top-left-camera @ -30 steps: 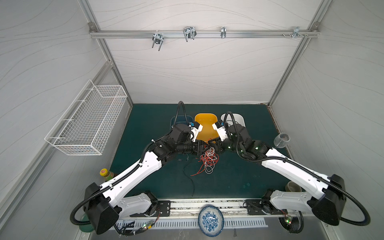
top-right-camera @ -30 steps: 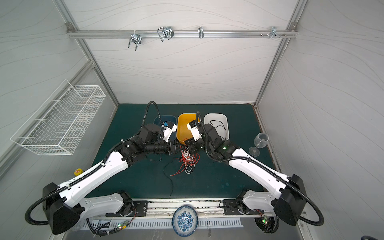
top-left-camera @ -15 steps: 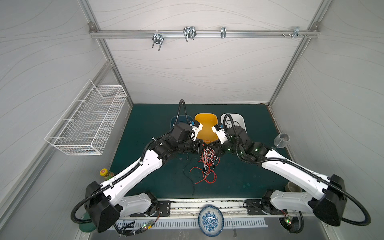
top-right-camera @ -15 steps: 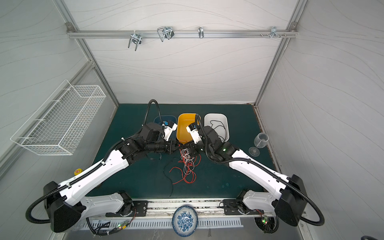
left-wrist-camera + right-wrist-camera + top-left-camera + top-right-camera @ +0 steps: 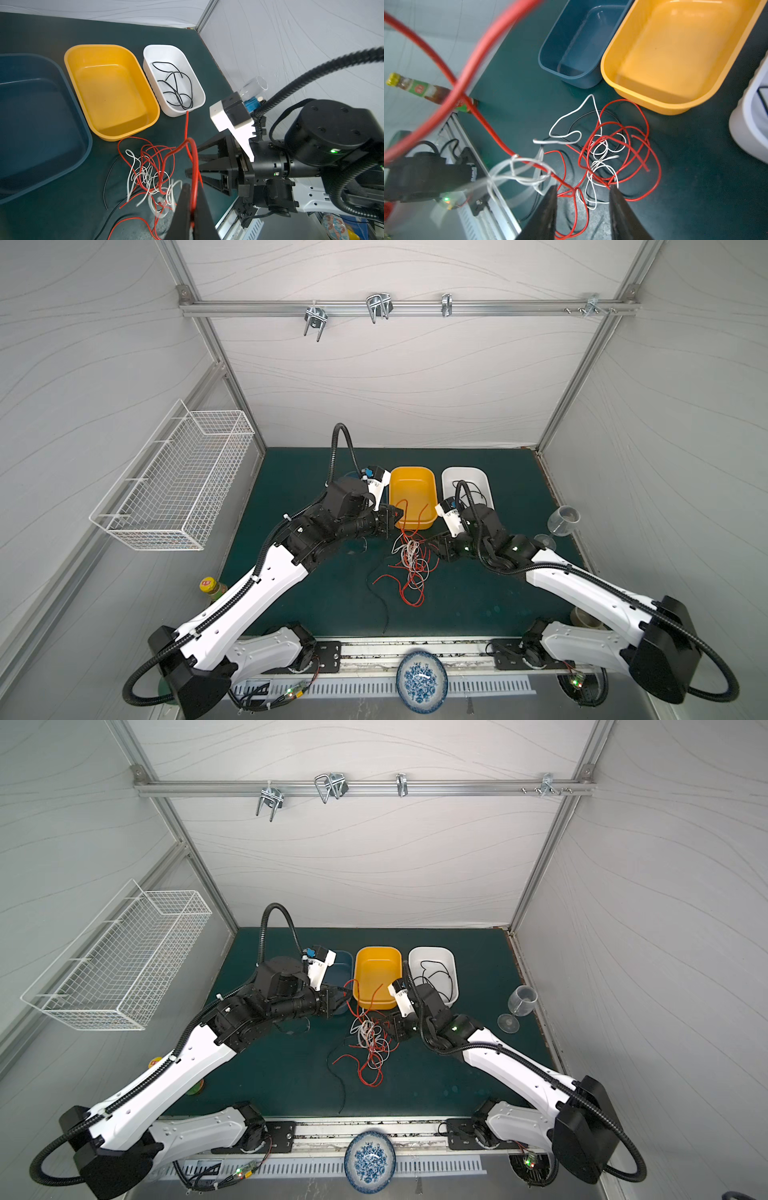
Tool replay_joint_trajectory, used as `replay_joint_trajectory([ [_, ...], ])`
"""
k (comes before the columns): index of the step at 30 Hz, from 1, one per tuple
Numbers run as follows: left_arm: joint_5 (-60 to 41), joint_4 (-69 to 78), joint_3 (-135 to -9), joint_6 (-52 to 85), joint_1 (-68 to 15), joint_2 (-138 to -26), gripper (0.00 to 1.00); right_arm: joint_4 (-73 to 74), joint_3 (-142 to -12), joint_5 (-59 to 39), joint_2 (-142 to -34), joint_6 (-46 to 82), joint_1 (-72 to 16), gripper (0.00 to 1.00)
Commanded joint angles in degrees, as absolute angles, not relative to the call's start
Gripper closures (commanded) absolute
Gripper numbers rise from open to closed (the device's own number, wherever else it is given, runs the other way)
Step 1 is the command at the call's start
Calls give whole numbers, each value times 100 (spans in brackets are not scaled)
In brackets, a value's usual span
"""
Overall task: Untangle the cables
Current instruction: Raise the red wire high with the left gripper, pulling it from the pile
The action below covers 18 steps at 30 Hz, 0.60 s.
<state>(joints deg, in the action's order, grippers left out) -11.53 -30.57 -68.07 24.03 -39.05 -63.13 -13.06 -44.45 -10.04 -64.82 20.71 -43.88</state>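
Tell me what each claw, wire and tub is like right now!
left claw: shut on a red wire
right claw: open, holding nothing
red wire: pinched, lifted off the mat
wire pile: red and white, tangled on the mat
white tub: holds a loose black wire
yellow tub: empty
blue tub: empty

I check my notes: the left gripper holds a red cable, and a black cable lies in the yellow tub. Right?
No: the black cable lies in the white tub, as the left wrist view shows. The left gripper does hold a red cable.
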Motion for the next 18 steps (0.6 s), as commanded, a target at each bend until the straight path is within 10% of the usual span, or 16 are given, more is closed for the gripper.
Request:
replay_joint_trajectory([
  [1,-1026,-3180,-7193,2327,-3865,-6270,100,-826,-4244,-1513,-6158,2179,-4306,51],
  [18,-1159,-3348,-8563,2616,-3445,-6399,100,247,-3431,-1626,-6007,2406,-4442,44],
])
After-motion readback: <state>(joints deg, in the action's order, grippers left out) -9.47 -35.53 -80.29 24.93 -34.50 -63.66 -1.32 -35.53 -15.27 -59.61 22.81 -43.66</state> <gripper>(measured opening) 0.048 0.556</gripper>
